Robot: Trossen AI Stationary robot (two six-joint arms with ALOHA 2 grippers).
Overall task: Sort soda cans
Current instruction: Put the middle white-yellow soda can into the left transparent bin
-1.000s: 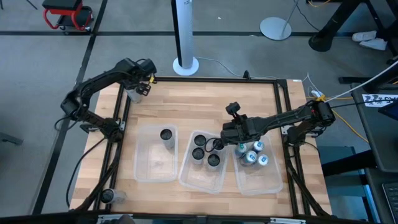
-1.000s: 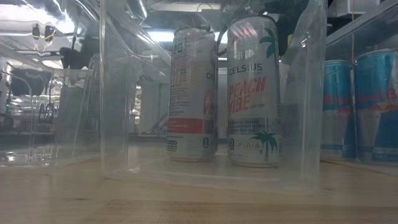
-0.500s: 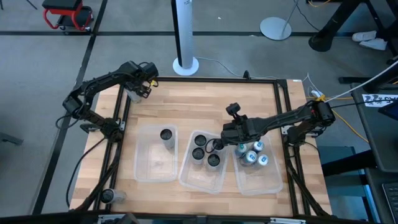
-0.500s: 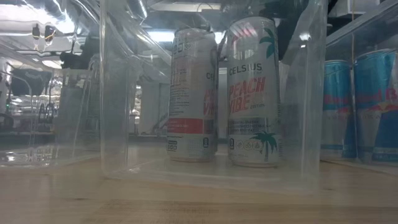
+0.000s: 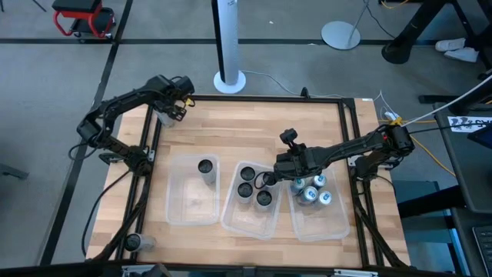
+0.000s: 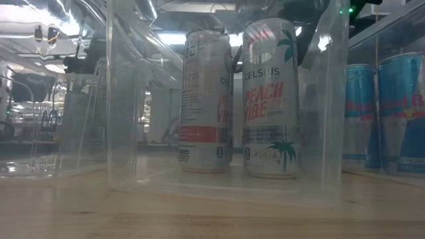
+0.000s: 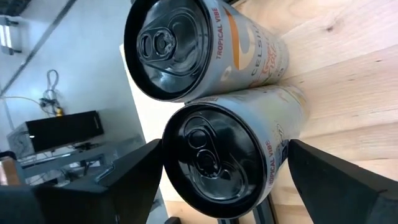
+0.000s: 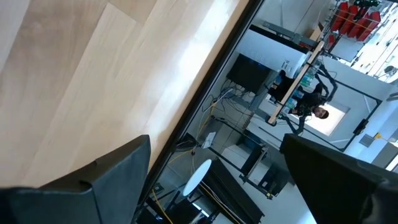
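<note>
Reaching over the far left corner of the table (image 5: pixel 231 123), the left arm bends sharply at the elbow near the table's left edge and doubles back toward the corner. The left gripper (image 5: pixel 175 101) hangs over two soda cans (image 7: pixel 214 106) standing side by side and touching, both with black tops and pale sides. Its fingers (image 7: pixel 134 180) stand wide apart on either side of the nearer can (image 7: pixel 221 163), not closing on it.

The right arm stretches low from the table's right edge toward the middle, nearly straight. The right gripper (image 5: pixel 270 174) sits above bare table just beyond the far ends of the middle bin (image 5: pixel 254 219) and the right bin (image 5: pixel 330 223), its fingers (image 8: pixel 106 180) spread wide with nothing between them.

Three clear bins lie in a row on the near half of the table. The left bin (image 5: pixel 188 208) holds one dark-topped can (image 5: pixel 205 166). The middle bin holds several dark-topped cans (image 5: pixel 246 191), two of which show in the low view as tall pale cans (image 6: pixel 269 96) standing upright. The right bin holds silver-topped cans with blue sides (image 5: pixel 311 192) clustered at its far end. One more can (image 5: pixel 133 242) stands off the near left corner of the table.
</note>
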